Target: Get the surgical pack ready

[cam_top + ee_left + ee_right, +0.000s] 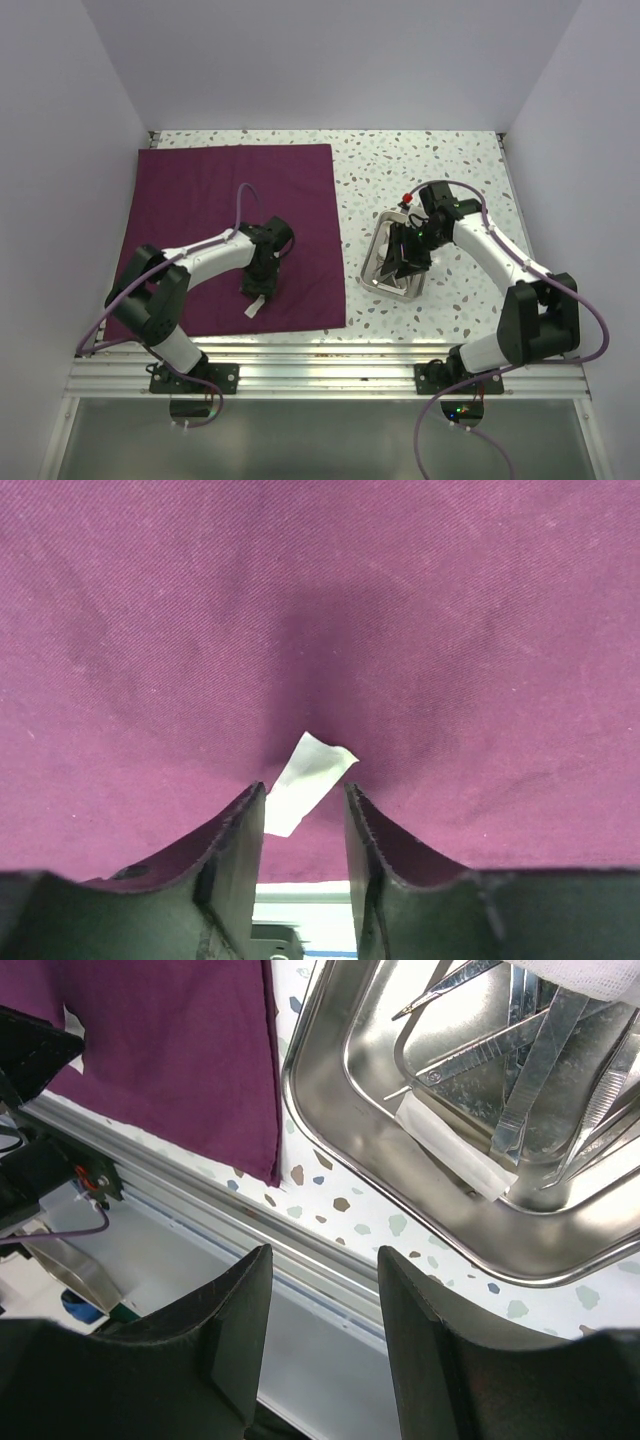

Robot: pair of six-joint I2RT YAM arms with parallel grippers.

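I've got the left gripper (303, 790) parted over the maroon cloth (320, 600), white slip (315, 760) lying between its tips. Right gripper (322, 1255) gapes empty; steel tray (330, 1110) just beyond its fingertips, tweezers (535, 1080) cut off.

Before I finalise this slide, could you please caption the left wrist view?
Left gripper, jaws parted, low over the maroon cloth, a small white slip seen between its fingertips.

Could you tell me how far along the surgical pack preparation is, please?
Done: maroon cloth spread flat. In hand: open left gripper at a white slip on the cloth; open right gripper at the steel tray of instruments. Left: tray sits beside the cloth, nothing wrapped.
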